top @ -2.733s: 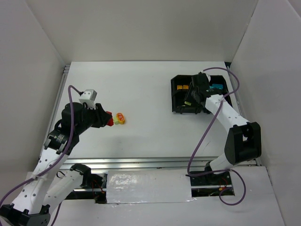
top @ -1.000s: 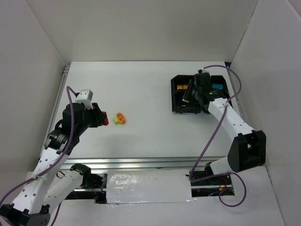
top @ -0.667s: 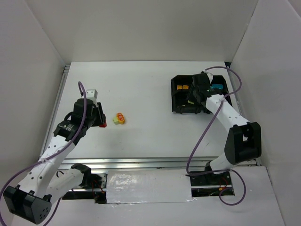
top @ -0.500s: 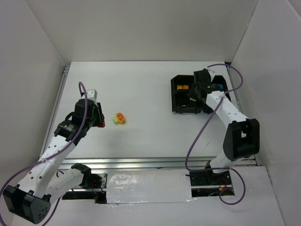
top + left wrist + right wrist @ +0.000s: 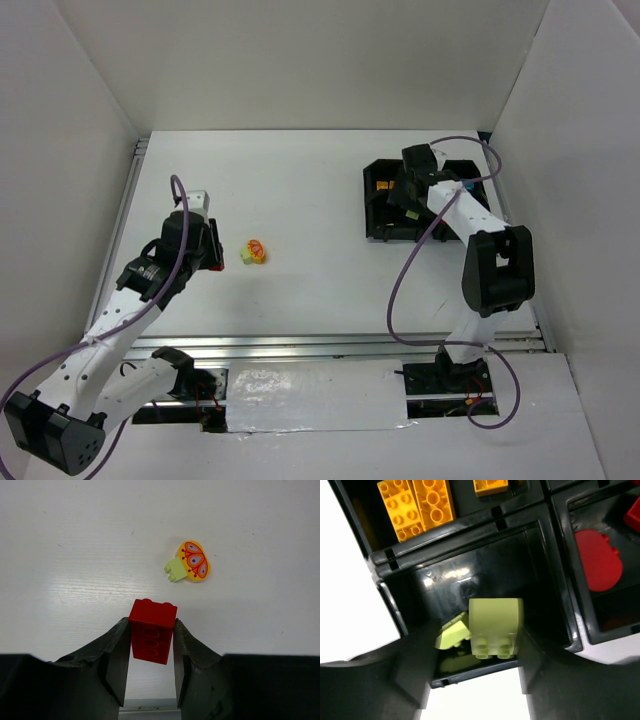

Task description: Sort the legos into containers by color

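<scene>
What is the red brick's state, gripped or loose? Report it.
Gripped: the left jaws press against both sides of the red brick.

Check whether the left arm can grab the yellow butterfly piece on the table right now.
Probably not yet: its fingers are shut on a red brick. Otherwise the way looks free; the butterfly piece lies on the table just ahead.

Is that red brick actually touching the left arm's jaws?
Touching. The left wrist view shows both jaws pressed against the red brick.
</scene>
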Available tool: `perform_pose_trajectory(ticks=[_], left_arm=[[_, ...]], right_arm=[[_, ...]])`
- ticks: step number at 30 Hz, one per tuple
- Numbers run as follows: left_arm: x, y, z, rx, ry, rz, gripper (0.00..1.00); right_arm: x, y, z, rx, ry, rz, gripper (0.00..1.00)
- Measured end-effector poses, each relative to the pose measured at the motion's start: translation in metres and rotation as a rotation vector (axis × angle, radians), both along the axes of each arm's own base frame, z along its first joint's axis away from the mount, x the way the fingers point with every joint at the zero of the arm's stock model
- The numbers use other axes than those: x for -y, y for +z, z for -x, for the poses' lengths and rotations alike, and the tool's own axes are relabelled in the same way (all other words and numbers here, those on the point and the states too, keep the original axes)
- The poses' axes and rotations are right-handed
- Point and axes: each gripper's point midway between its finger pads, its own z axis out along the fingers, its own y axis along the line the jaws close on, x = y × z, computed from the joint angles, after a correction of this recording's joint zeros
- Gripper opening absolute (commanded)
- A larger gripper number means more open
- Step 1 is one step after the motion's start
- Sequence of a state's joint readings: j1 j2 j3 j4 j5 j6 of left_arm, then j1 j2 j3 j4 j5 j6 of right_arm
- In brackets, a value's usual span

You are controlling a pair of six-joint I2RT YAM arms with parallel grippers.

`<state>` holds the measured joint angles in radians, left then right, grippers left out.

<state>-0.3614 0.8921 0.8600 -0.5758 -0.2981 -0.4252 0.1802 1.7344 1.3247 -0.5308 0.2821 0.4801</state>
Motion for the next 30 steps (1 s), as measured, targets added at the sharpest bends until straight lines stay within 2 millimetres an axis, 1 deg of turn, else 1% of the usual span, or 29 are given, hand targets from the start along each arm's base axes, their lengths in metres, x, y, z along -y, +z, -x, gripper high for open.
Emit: perform_pose_trajectory(ticks=[2,5,6,9,14,15,16,18,19,20,21,23,24,25,26,27,28,29,30], left_arm=[[0.001,0.0,0.0,0.001,-0.005,0.003,0.0],[0.003,0.002,0.001,0.005,-0.015,0.012,0.0],[0.004,0.003,0.001,0.009,-0.017,0.015,0.0],[0.009,0.007,0.003,0.02,-0.042,0.039,0.0],[0.019,0.016,0.006,0.048,-0.093,0.089,0.0],[0.022,0.019,0.008,0.053,-0.109,0.102,0.0],[0.026,0.022,0.008,0.056,-0.126,0.115,0.0],[0.037,0.036,0.009,0.075,-0.177,0.159,0.0],[0.045,0.047,0.009,0.092,-0.212,0.19,0.0],[0.053,0.057,0.009,0.11,-0.248,0.223,0.0],[0.066,0.072,0.011,0.135,-0.3,0.276,0.0],[0.087,0.101,0.013,0.189,-0.404,0.362,0.0],[0.097,0.113,0.016,0.21,-0.454,0.408,0.0],[0.108,0.124,0.019,0.23,-0.509,0.454,0.0],[0.117,0.131,0.023,0.24,-0.559,0.493,0.0],[0.125,0.137,0.028,0.244,-0.606,0.535,0.0],[0.132,0.143,0.032,0.249,-0.65,0.574,0.0],[0.14,0.149,0.038,0.251,-0.699,0.615,0.0],[0.145,0.152,0.042,0.253,-0.736,0.647,0.0]], right_arm=[[0.0,0.003,-0.002,-0.002,0.001,0.002,0.85],[-0.003,0.015,-0.009,0.024,0.008,-0.006,0.91],[-0.004,0.021,-0.012,0.038,0.01,-0.012,0.99],[-0.008,0.035,-0.012,0.069,0.028,-0.034,1.0],[-0.012,0.075,-0.006,0.158,0.054,-0.065,0.99],[-0.017,0.082,-0.004,0.171,0.083,-0.086,0.98],[-0.027,0.089,-0.001,0.185,0.134,-0.124,0.98],[-0.058,0.099,0.011,0.211,0.286,-0.224,0.98],[-0.08,0.105,0.021,0.222,0.392,-0.283,0.98],[-0.107,0.11,0.034,0.227,0.514,-0.34,0.98],[-0.137,0.114,0.052,0.227,0.651,-0.39,0.98],[-0.207,0.127,0.103,0.229,0.971,-0.502,0.98],[-0.232,0.132,0.129,0.237,1.101,-0.553,0.98],[-0.256,0.139,0.161,0.243,1.247,-0.623,0.98],[-0.269,0.147,0.186,0.255,1.346,-0.69,0.98],[-0.277,0.157,0.205,0.29,1.42,-0.749,0.98],[-0.28,0.168,0.22,0.327,1.476,-0.811,0.99],[-0.279,0.179,0.228,0.364,1.504,-0.861,0.98],[-0.278,0.189,0.232,0.406,1.525,-0.9,0.98]])
